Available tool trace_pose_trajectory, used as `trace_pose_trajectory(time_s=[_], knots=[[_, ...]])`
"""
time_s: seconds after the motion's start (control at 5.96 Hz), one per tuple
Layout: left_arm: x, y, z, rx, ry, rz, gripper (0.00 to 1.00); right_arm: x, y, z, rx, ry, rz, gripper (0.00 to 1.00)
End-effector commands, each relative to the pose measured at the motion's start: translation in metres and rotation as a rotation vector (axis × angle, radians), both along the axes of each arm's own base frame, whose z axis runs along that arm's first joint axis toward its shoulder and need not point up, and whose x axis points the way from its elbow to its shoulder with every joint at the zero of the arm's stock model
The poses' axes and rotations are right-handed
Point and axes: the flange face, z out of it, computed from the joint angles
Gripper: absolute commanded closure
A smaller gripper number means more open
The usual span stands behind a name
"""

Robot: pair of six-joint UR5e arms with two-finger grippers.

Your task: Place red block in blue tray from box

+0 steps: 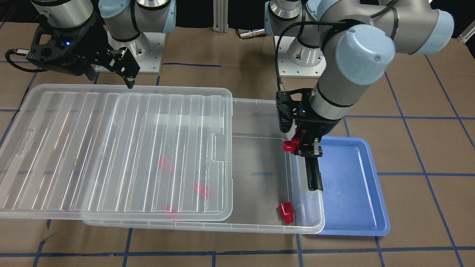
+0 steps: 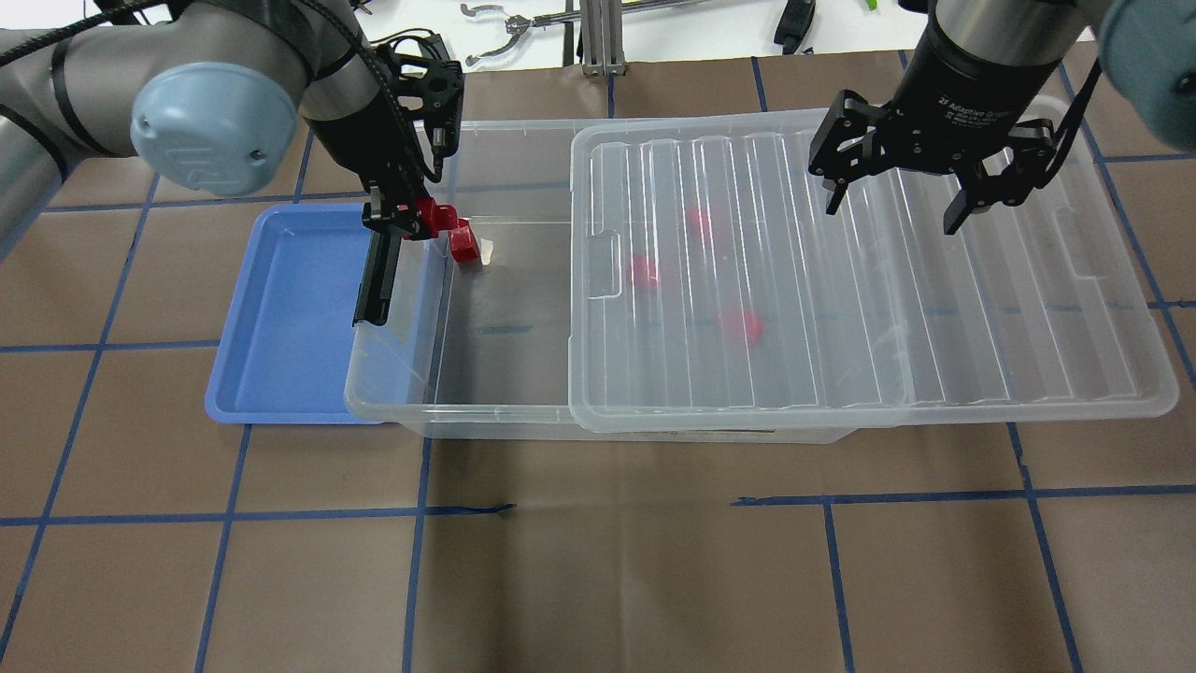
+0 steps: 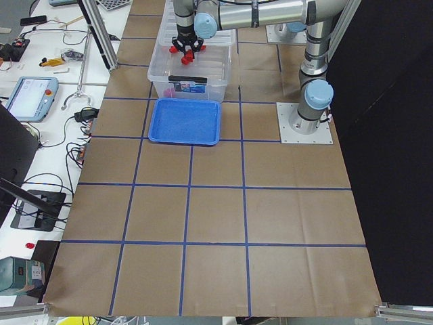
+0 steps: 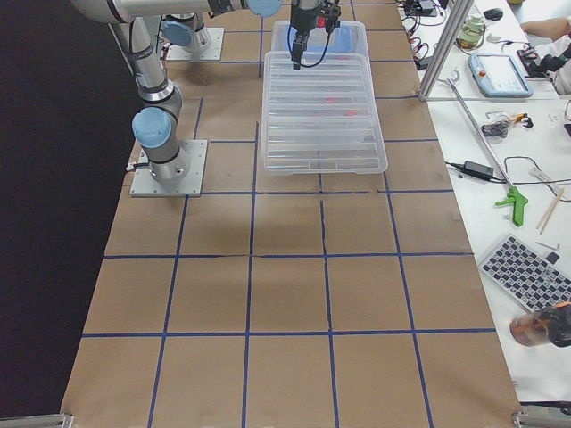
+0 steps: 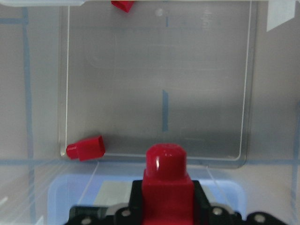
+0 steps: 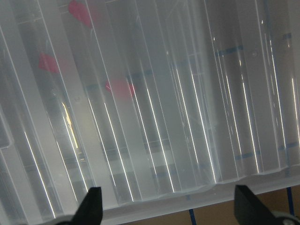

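Observation:
My left gripper (image 2: 411,220) is shut on a red block (image 2: 428,217), held above the end wall of the clear box (image 2: 505,374), right beside the blue tray (image 2: 290,318). The left wrist view shows this block (image 5: 166,180) between the jaws. A second red block (image 2: 462,245) lies in the box's open corner. Three more red blocks (image 2: 643,271) show dimly under the ribbed lid (image 2: 841,299), which is slid over most of the box. My right gripper (image 2: 892,210) is open and empty above the lid.
The box's black latch bar (image 2: 374,280) sits on the end wall next to the tray. The tray (image 1: 352,185) holds nothing and is partly under the box's rim. Brown paper with blue tape lines covers the table (image 2: 598,561).

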Motion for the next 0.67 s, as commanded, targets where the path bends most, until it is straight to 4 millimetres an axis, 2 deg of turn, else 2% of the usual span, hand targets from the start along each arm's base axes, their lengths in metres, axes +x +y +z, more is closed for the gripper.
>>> trace_pose_trajectory(time_s=[0.0, 0.17, 0.34, 0.5], knots=[[0.095, -0.013, -0.004, 0.004, -0.013, -0.015, 0.93, -0.015, -0.007, -0.008, 0.004, 0.010, 0.083, 0.00], [0.134, -0.015, -0.019, 0.032, -0.058, -0.013, 0.93, -0.051, -0.013, -0.010, 0.012, 0.038, 0.116, 0.00], [0.156, -0.019, -0.035, 0.054, -0.053, -0.016, 0.93, -0.108, -0.019, -0.017, 0.031, 0.045, 0.148, 0.00], [0.160, -0.023, -0.071, 0.071, -0.046, -0.028, 0.93, -0.171, -0.020, -0.032, 0.045, 0.028, 0.146, 0.00]])
